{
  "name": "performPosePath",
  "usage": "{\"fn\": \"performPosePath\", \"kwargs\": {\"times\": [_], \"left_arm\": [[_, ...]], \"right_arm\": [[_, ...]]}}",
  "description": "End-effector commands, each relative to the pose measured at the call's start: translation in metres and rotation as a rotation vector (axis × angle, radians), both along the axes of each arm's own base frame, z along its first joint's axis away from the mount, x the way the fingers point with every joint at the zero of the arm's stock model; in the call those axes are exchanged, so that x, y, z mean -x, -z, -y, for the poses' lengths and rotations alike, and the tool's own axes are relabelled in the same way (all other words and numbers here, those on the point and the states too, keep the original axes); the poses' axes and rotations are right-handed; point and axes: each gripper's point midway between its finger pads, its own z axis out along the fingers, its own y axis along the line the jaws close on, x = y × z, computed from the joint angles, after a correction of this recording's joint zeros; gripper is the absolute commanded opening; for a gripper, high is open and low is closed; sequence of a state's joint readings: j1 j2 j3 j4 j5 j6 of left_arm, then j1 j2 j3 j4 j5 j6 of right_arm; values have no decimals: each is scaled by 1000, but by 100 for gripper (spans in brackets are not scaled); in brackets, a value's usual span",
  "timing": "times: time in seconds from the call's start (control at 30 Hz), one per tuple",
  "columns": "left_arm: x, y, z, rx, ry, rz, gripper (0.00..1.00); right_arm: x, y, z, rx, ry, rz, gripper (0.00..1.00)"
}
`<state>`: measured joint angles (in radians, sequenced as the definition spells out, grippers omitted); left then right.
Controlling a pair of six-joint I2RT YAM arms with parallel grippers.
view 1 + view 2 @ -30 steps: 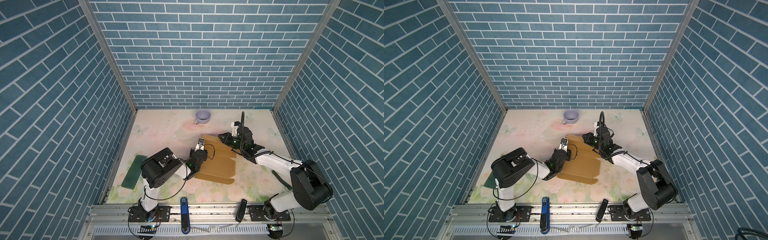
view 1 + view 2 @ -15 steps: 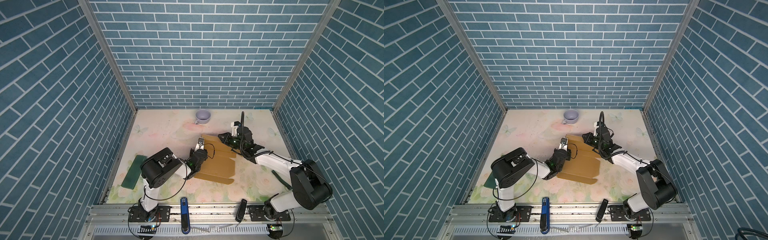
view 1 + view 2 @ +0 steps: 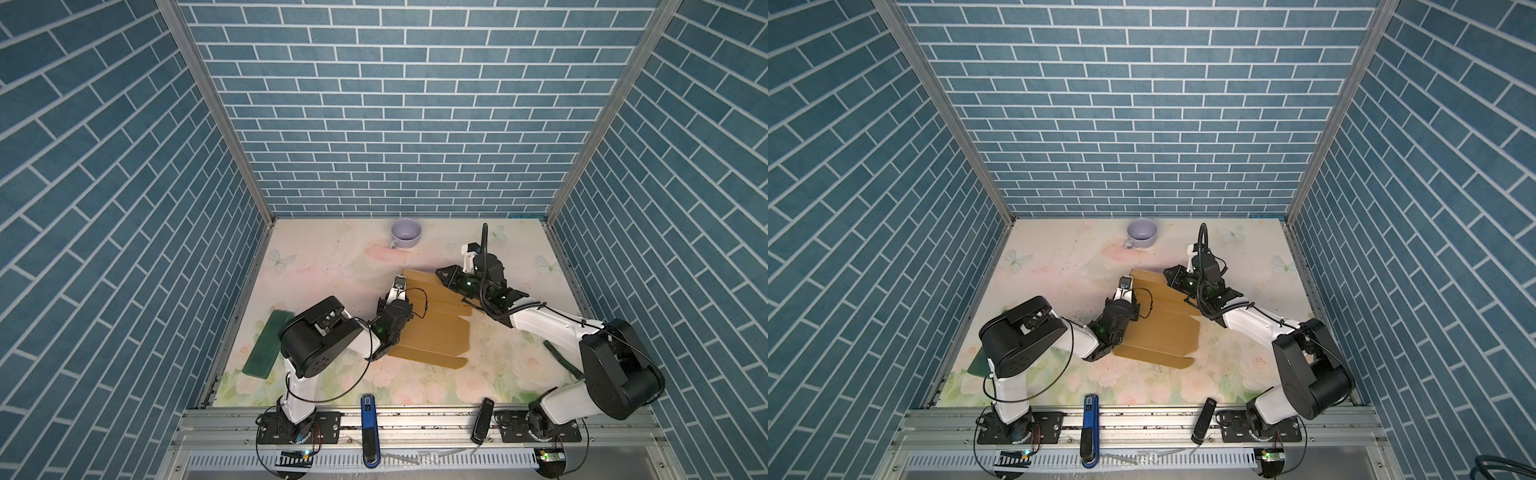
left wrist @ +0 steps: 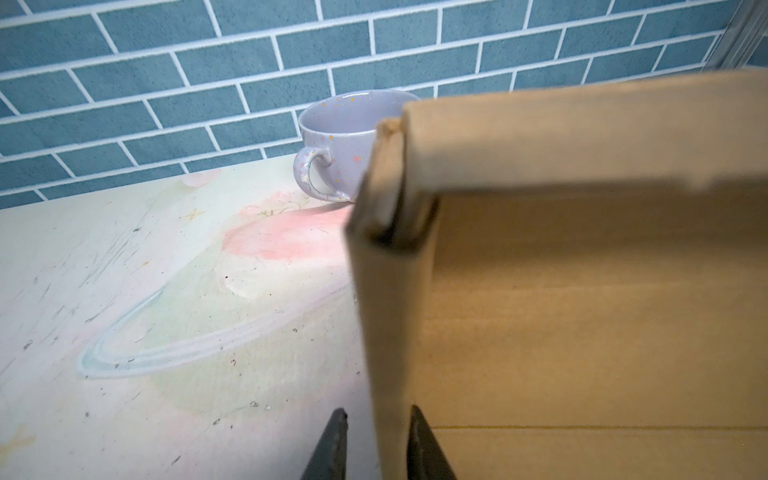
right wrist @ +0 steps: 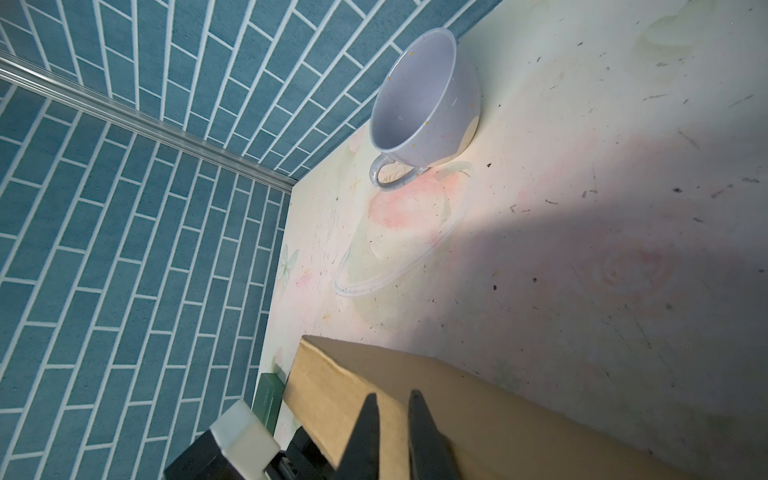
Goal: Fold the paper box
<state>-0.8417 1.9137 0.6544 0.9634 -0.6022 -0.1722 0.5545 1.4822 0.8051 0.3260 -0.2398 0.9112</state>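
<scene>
Left gripper (image 4: 377, 417): jaws a little apart, straddling the raised side wall of the box (image 3: 436, 332) at its 10 o'clock edge, with the outer fingertip (image 4: 332, 444) clear of the cardboard and nothing clamped. Right gripper (image 5: 392, 401): narrow gap, set on the far wall near the box's 1 o'clock corner; pinching or merely resting there, cannot tell from the wrist view. Box at the middle of the table (image 3: 332, 257), half built, with far and left walls up and the rest lying flat toward 6 o'clock in both top views. Cup (image 3: 406, 234) well apart at 12 o'clock; green board (image 3: 266, 345) off at 9 o'clock, clear of the work.

Probably the step of squaring the left wall and locking its far corner. To do it well:
- Use the right side as an anchor on the far wall.
- Work along the left wall low, close to the fold line, for a square crease.
- Seat the corner tab, seemingly gaping in the left wrist view, fully between the layers before moving on.
- Go easy on the doubled cardboard, likely to buckle under a hard squeeze.
- Avoid shoving the whole box toward 12 o'clock and the cup.
</scene>
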Motion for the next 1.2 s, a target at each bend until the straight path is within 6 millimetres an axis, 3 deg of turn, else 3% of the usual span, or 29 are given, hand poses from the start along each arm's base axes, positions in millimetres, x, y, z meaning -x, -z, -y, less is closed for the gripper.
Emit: {"fn": "performPosePath", "kwargs": {"times": [0.0, 0.57, 0.97, 1.17], "left_arm": [[-5, -17, -18, 8, -64, 48, 28], [-10, -33, -23, 43, -75, 87, 27], [-11, -34, -25, 37, -69, 84, 14], [-10, -34, -28, 26, -74, 85, 11]], "right_arm": [[16, 45, 11, 93, 10, -131, 16], [17, 44, 12, 95, 12, -130, 16], [16, 41, 11, 95, 11, -123, 17], [12, 27, 9, 106, -1, -100, 22]]}}
